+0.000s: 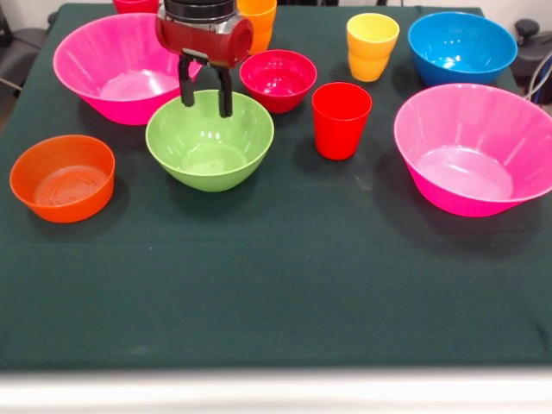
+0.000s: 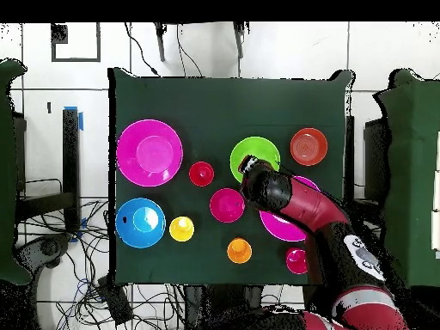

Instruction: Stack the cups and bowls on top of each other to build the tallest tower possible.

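Note:
My gripper (image 1: 205,97) is open and empty, its fingertips hanging just above the far rim of the lime-green bowl (image 1: 210,142), which is empty. In the overhead view the gripper (image 2: 247,168) sits at that bowl's (image 2: 258,153) lower left edge. The small orange bowl (image 1: 62,178) stands alone to the left. The crimson bowl (image 1: 278,79), red cup (image 1: 341,119), yellow cup (image 1: 372,45) and blue bowl (image 1: 461,45) stand apart on the table. An orange cup (image 1: 259,21) is partly hidden behind the gripper. Nothing is stacked.
Two large hot-pink bowls stand on the dark green table (image 1: 276,285), one at the far left (image 1: 121,65) and one at the right (image 1: 474,148). A small red vessel (image 1: 135,4) shows at the top edge. In the overhead view my arm (image 2: 318,210) covers one pink bowl (image 2: 284,228).

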Available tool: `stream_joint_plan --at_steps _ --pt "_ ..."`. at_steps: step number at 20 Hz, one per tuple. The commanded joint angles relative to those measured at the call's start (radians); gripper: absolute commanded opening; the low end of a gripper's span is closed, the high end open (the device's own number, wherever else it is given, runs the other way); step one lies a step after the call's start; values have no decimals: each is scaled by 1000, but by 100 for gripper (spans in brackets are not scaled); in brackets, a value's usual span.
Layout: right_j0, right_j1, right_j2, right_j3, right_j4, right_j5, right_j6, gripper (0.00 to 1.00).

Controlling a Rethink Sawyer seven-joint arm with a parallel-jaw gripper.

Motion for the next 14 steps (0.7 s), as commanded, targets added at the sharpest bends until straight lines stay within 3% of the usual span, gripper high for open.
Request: stream_joint_plan --at_steps 1,14 --pt "41 -7 -39 -28 -65 106 44 100" --pt "98 40 -61 -91 -27 136 66 100"
